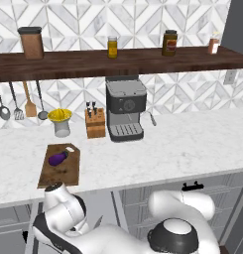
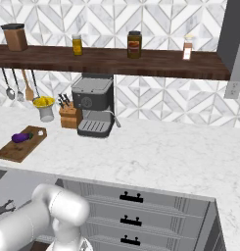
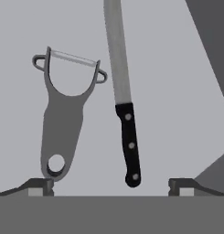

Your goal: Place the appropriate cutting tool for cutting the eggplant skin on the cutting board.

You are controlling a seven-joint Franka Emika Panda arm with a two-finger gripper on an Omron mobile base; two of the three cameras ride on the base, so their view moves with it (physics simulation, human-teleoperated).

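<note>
Hand view: peeler (image 3: 63,123) and knife (image 3: 125,100) lie side by side, apart, on a flat grey surface. Claw (image 3: 111,185) spread wide, holding nothing; one fingertip (image 3: 38,186) sits just beside the peeler's handle end. Eggplant (image 1: 57,158) rests on cutting board (image 1: 68,173) on the table (image 1: 182,149). Knife block (image 1: 95,124) holds knives.

even, flat rendered light; soft, slightly blurry, no glare
</note>
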